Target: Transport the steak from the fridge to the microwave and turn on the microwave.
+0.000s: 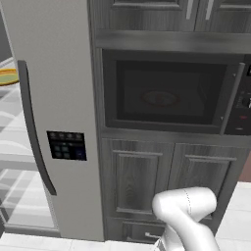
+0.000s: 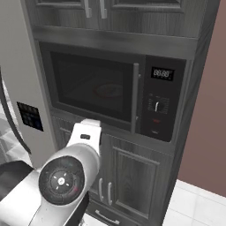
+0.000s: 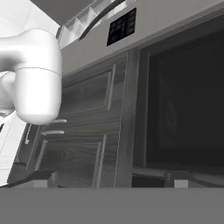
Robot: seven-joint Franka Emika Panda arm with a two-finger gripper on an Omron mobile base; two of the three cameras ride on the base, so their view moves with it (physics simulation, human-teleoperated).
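I read the gripper (image 3: pixel 109 183) jaws as wide apart, holding nothing. The microwave (image 1: pixel 169 93), upper centre of frame, is closed, its turntable (image 1: pixel 159 98) dim behind glass.

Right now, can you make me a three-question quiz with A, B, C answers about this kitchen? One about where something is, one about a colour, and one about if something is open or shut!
1. Where is the microwave?
A. On the floor
B. Built in above the lower cabinet doors, beside the fridge
C. Inside the fridge

2. What colour is the plate at the left edge of the left base view?
A. Yellow-orange
B. Blue
C. Black

3. How is the microwave door?
A. Wide open
B. Taken off
C. Shut

Answers:
1. B: the right base view shows the microwave set in the dark wood wall with cabinet doors under it and the grey fridge on its left.
2. A: its rim shows yellow-orange.
3. C: the dark glass door lies flat, with its grey handle against the control panel, and the turntable shows dimly through the glass.
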